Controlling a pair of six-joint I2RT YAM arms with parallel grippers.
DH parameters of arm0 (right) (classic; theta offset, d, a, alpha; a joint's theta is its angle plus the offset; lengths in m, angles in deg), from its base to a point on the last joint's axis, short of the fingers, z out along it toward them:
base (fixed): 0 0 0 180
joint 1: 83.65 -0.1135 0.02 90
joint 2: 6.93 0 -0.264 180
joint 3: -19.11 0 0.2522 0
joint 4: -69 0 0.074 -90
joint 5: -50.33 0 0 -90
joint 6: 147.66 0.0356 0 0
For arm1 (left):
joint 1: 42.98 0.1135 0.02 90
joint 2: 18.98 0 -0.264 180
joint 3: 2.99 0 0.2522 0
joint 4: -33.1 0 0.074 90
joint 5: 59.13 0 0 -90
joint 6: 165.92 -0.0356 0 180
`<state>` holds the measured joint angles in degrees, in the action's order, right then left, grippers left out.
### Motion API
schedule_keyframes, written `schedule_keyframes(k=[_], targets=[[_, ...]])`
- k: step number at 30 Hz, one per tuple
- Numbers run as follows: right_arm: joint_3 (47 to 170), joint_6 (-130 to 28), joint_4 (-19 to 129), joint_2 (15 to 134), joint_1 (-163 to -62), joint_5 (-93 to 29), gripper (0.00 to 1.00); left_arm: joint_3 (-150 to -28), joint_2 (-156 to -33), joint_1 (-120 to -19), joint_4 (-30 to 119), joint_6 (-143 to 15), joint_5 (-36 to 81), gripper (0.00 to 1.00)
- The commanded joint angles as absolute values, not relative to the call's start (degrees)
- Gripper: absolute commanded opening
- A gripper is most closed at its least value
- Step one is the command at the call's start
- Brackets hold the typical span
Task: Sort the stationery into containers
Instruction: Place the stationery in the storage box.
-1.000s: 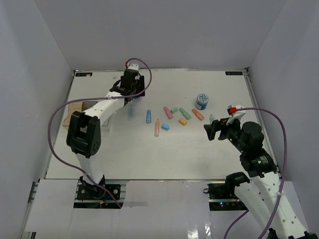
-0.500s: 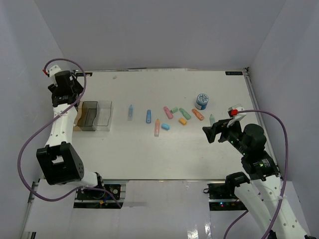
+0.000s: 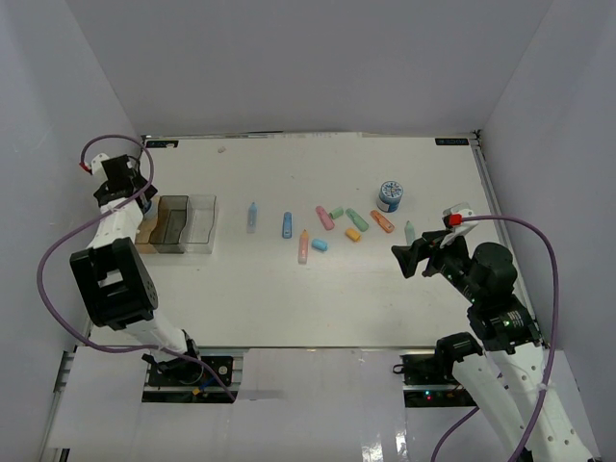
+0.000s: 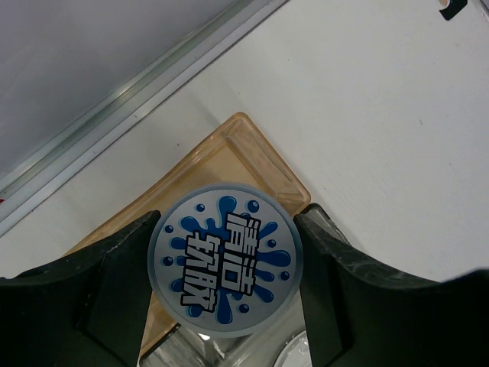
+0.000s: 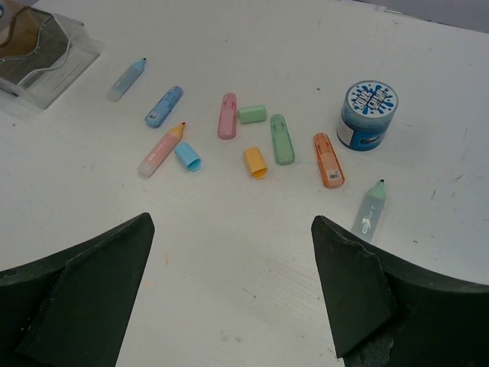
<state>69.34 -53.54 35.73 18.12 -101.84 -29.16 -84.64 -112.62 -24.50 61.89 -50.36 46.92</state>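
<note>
Stationery lies mostly in a loose scatter across the middle and right of the white surface [image 3: 289, 298] in the overhead view. From left to right we see a pale blue pen [image 3: 252, 216], a darker blue piece [image 3: 287, 224], a pink pen [image 3: 303, 246] with a small blue cap [image 3: 320, 244] just beside it, a pink piece [image 3: 325, 218], a green cap [image 3: 337, 213], a green piece [image 3: 357, 219], a yellow-orange cap [image 3: 353, 234], an orange piece [image 3: 382, 221] and a mint pen [image 3: 409, 230].

One blue-and-white roll [image 4: 224, 271] is well apart from these. The left pincer [image 4: 229, 215] grips it with a dark finger [image 4: 114, 283] on each side, and its printed face fills the lower middle of the left wrist view. Behind it there is the tan bin [image 4: 229, 157]; we cannot tell whether the roll touches it.

In the overhead view that pincer sits at the left edge of the frame, just above a row of three bins. The tan one is leftmost, then a darker clear bin [image 3: 173, 223] and a lighter clear bin [image 3: 201, 221].

A second roll [image 3: 390, 195] stands upright at the upper right of the scatter, near the orange piece.

The right pincer [image 3: 409, 258] is spread wide and holds nothing. It hangs over bare surface right of centre, near the mint pen.
</note>
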Motion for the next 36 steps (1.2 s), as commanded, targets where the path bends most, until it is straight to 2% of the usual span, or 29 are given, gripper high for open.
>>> schedule_keyframes(k=[1, 14, 20, 25, 36], targets=[[68.64, -53.44, 38.01, 17.94, -102.28, -28.77, 0.90, -84.42, -111.52, -23.39, 54.61, -49.64, 47.74, 0.45], [67.94, -53.27, 38.27, 18.99, -102.19, -29.65, 0.90, -81.61, -116.71, -22.42, 48.18, -48.59, 46.78, 0.52], [67.59, -52.92, 38.36, 18.99, -102.19, -29.03, 0.90, -81.26, -117.33, -22.33, 47.48, -48.24, 46.69, 0.59], [67.41, -52.92, 38.45, 18.82, -102.28, -28.68, 0.90, -80.99, -117.77, -22.33, 47.48, -48.41, 47.13, 0.70], [66.88, -52.39, 38.01, 17.85, -102.19, -28.24, 0.90, -80.99, -118.21, -22.24, 45.19, -48.06, 45.64, 0.81]])
